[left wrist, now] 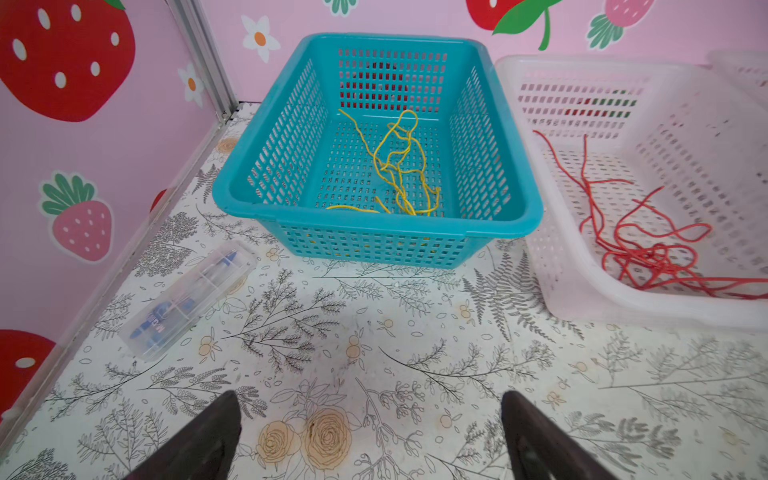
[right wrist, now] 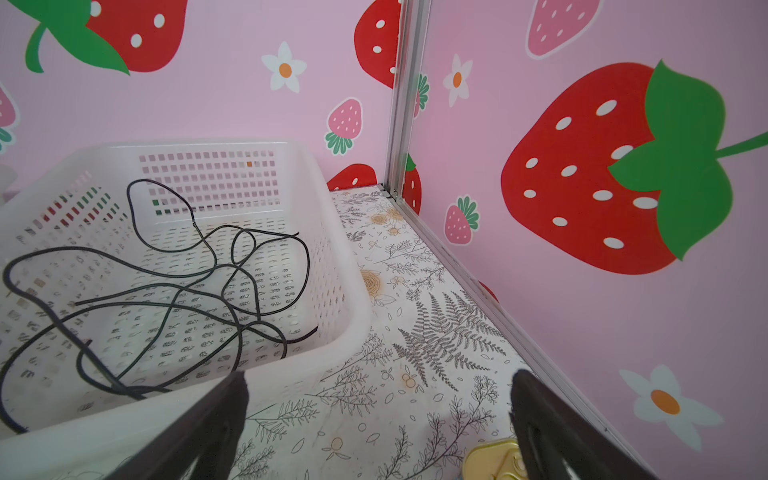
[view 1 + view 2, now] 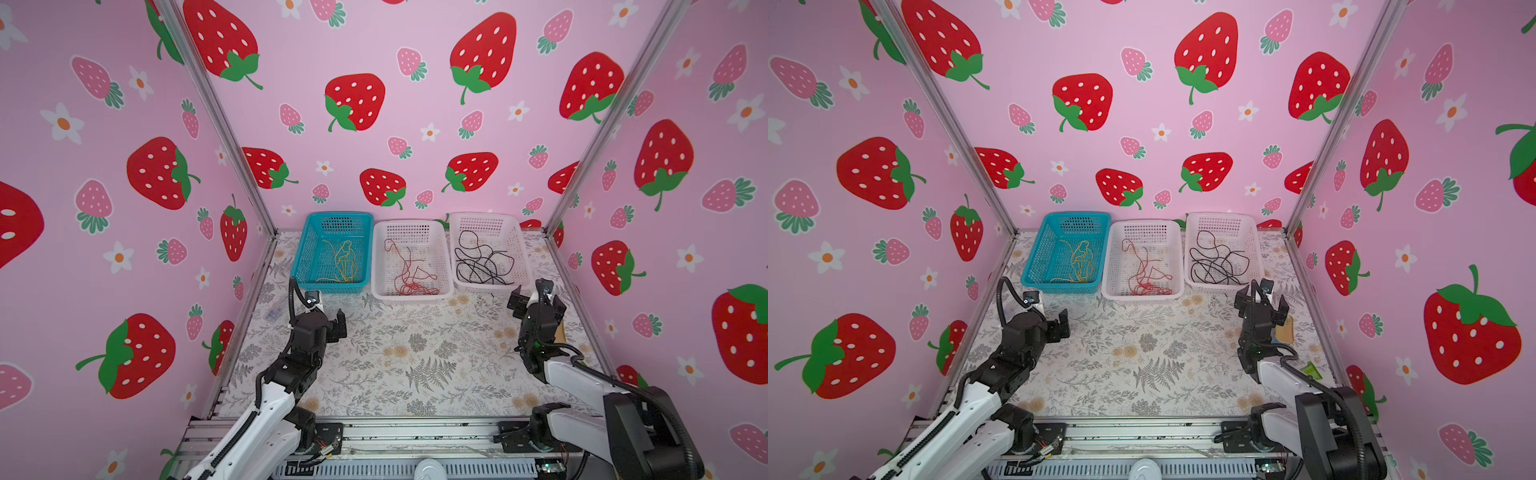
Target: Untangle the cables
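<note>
The cables lie apart in three baskets along the back wall. A yellow cable (image 3: 345, 262) (image 1: 399, 166) is in the blue basket (image 3: 338, 215). A red cable (image 3: 409, 276) (image 1: 648, 249) is in the middle white basket (image 3: 409, 224). A black cable (image 3: 482, 262) (image 2: 178, 291) is in the right white basket (image 3: 482, 216). My left gripper (image 3: 330, 313) (image 1: 370, 397) hangs open over bare table in front of the blue basket. My right gripper (image 3: 536, 297) (image 2: 380, 376) stands open by the front right corner of the right basket. Neither holds anything.
A clear plastic pen case (image 1: 189, 299) lies by the left wall. A gold tin (image 2: 494, 459) sits on the table under my right gripper, near the right wall, and a small green item (image 3: 1312, 370) lies in front of it. Pink walls close three sides.
</note>
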Controlling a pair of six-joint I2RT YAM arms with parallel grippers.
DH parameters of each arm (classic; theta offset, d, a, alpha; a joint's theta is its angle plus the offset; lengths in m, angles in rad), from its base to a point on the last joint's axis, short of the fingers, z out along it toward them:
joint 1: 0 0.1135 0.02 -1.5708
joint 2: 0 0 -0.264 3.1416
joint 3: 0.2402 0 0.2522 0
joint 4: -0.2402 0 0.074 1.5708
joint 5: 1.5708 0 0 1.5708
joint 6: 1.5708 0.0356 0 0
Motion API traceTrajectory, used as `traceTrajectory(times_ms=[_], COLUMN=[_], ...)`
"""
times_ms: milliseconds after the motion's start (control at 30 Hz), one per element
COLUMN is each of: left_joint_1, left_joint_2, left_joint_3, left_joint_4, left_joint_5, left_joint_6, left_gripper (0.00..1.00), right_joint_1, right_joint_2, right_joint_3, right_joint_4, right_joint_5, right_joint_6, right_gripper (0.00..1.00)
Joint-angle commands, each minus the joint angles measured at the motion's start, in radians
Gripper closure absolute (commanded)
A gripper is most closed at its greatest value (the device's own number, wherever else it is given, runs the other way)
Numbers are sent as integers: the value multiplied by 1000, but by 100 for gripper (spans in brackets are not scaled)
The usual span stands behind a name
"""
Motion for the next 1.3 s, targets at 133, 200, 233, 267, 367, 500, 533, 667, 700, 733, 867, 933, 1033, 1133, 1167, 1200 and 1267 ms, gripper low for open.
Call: traceTrajectory(times_ms=[133,200,233,267,367,500,533,667,700,733,867,933,1033,1133,1167,1200,1267], left_joint_1=[112,159,170,182,198,232,239,257,259,260,273,278,280,281,283,282,283], left_joint_2=[109,159,178,200,258,330,350,415,427,441,500,528,564,616,638,655,690], left_joint_3=[-26,-26,-26,-26,-35,-55,-58,-65,-67,-70,-77,-73,-65,-60,-60,-58,-57], left_joint_4=[223,257,273,297,371,475,499,596,617,640,717,749,795,845,863,882,914], left_joint_5=[-33,-22,-29,-30,-16,15,24,48,60,77,96,93,127,132,123,121,135], left_joint_6=[0,-12,-16,-17,18,33,45,68,76,91,126,126,141,126,115,112,116], left_gripper=[1,1,1,1,1,1,1,1,1,1,1,1,1,1,1,1,1], right_joint_1=[-12,-12,-13,-14,-14,-20,-20,-24,-28,-37,-47,-56,-74,-86,-86,-88,-89], right_joint_2=[98,139,155,177,236,269,282,343,338,334,347,354,356,358,359,359,358], right_joint_3=[-45,-25,-24,-29,-39,-31,-43,-47,-32,-21,3,21,35,45,45,46,46], right_joint_4=[257,259,271,293,358,381,421,499,456,424,392,362,335,315,315,311,309], right_joint_5=[-35,-41,-40,-35,-31,-47,-44,-34,-42,-56,-68,-85,-118,-142,-143,-145,-148], right_joint_6=[-71,-94,-99,-98,-102,-120,-120,-126,-115,-104,-99,-92,-79,-73,-73,-72,-71], right_gripper=[1,1,1,1,1,1,1,1,1,1,1,1,1,1,1,1,1])
